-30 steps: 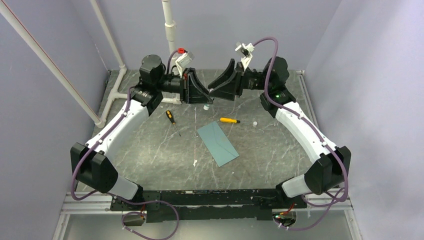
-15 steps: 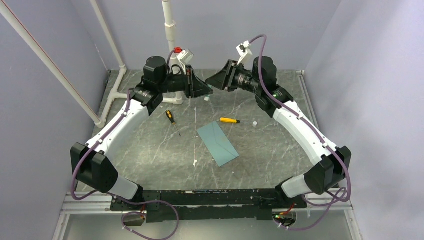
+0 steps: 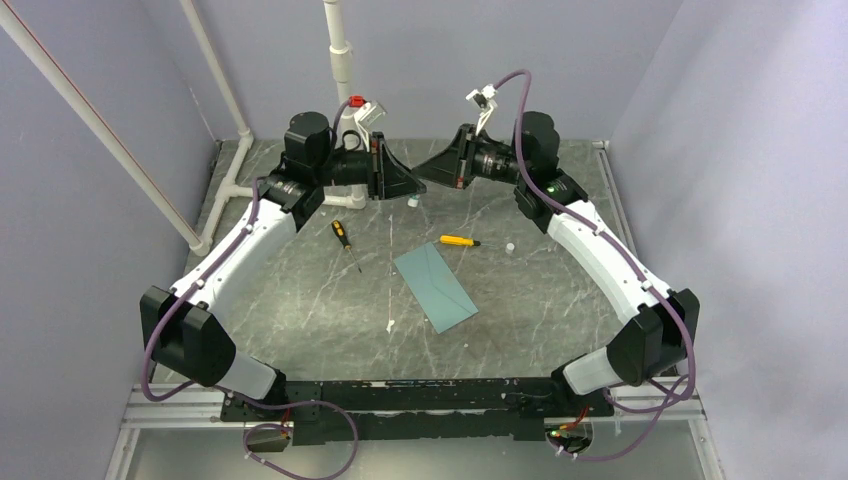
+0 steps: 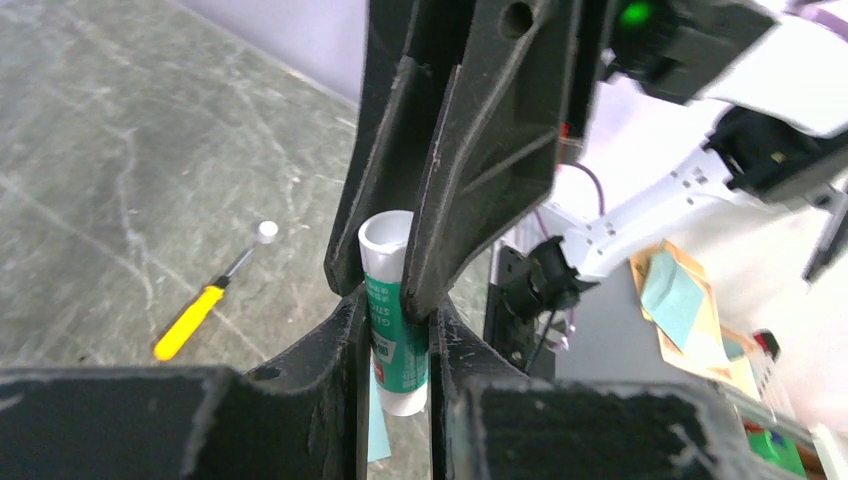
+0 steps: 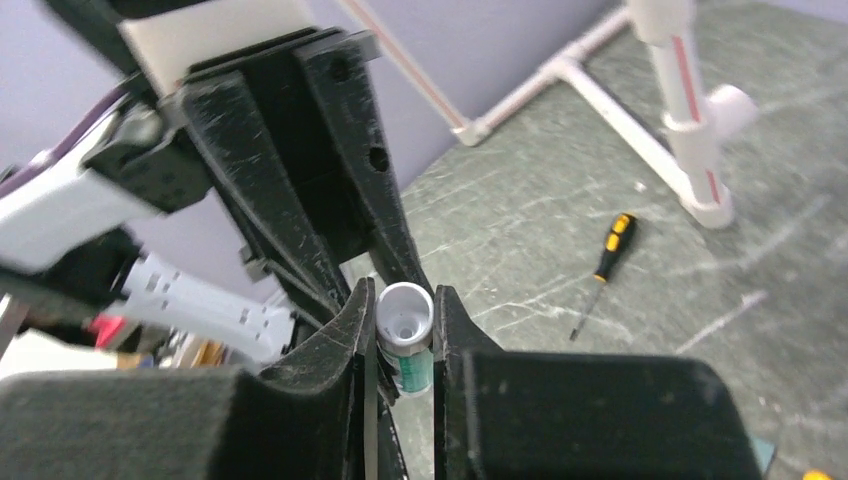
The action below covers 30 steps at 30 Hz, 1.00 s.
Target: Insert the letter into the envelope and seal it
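Envelope [image 3: 435, 288] — flat, teal-grey; unmarked.

Plain teal blue-grey envelope [image 3: 435, 288]; dark grey-green bench [image 3: 300, 300] veined white like marble; white tube [image 4: 398, 340] with green label; yellow-handled screwdriver [image 3: 457, 240].

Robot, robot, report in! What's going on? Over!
Left tool and right tool both shut on glue stick, raised. Envelope flat on table. Yellow screwdriver close by.
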Each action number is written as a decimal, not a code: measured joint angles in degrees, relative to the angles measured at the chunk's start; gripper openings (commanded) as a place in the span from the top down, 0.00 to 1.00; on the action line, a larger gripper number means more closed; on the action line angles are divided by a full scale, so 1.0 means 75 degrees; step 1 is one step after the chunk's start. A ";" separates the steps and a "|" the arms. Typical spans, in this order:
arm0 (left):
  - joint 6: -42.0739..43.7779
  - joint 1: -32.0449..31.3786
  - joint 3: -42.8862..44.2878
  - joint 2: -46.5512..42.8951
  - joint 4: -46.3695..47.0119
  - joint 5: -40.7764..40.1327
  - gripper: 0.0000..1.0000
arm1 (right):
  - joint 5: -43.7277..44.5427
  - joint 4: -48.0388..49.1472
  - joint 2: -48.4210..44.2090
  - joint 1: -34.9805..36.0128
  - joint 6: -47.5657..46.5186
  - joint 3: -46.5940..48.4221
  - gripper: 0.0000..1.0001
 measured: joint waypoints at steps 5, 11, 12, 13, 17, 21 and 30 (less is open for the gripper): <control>0.0006 -0.0023 -0.0050 -0.0105 0.0417 0.0790 0.98 | -0.1990 0.1816 -0.0114 -0.0321 0.0050 -0.0595 1.00; -0.0117 -0.0050 -0.0210 -0.0306 0.0822 0.0729 0.97 | -0.2107 0.1751 -0.0385 -0.0306 -0.0326 -0.0542 0.31; -0.0149 -0.0050 -0.0242 -0.0306 0.0863 0.0568 0.98 | -0.1719 0.1498 -0.0493 -0.0294 -0.0437 -0.0530 0.29; -0.0201 -0.0050 -0.0289 -0.0306 0.0889 0.0338 0.97 | -0.1314 0.1276 -0.0609 -0.0259 -0.0478 -0.0530 0.27; -0.0449 -0.0050 -0.0469 -0.0321 0.0906 -0.0764 0.98 | 0.0449 0.0898 -0.1125 -0.0204 -0.0449 -0.0860 0.24; -0.0883 -0.0047 -0.0647 -0.0347 0.0901 -0.1856 0.97 | 0.2011 0.0586 -0.1515 0.0154 -0.0460 -0.1317 0.25; -0.2130 -0.0041 -0.0664 -0.0347 0.0889 -0.2993 0.98 | 0.4258 -0.0778 -0.0729 0.1702 -0.0956 -0.0851 0.32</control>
